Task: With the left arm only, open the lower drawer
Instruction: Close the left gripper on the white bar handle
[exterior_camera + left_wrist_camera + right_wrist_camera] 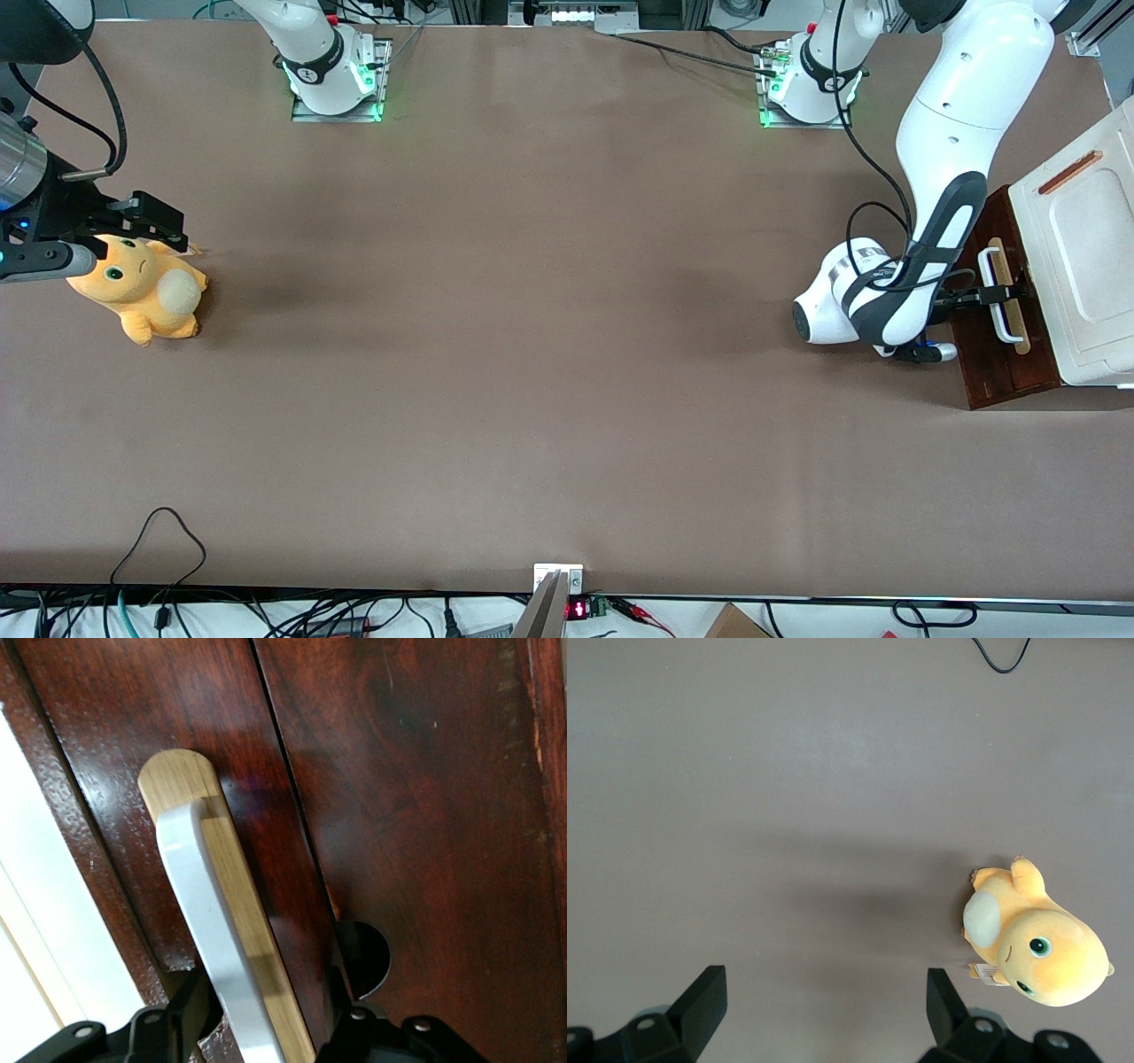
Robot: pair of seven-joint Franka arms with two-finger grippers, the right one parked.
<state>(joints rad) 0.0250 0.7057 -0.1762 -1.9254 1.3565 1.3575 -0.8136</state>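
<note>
Between the jaws of the gripper (pixel 266 1028) passes the white loop handle (pixel 208 930) of the lower drawer (pixel 997 350) — jaws apart, one each side. Close firmly first, then pull straight out from the white cabinet (pixel 1085 257) — no twisting.

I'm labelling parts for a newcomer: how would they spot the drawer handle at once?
Find the white cabinet at the working arm's end of the table. On its dark reddish front lies a pale wood strip carrying the handle, with the gripper at it. It is the only white loop there.
</note>
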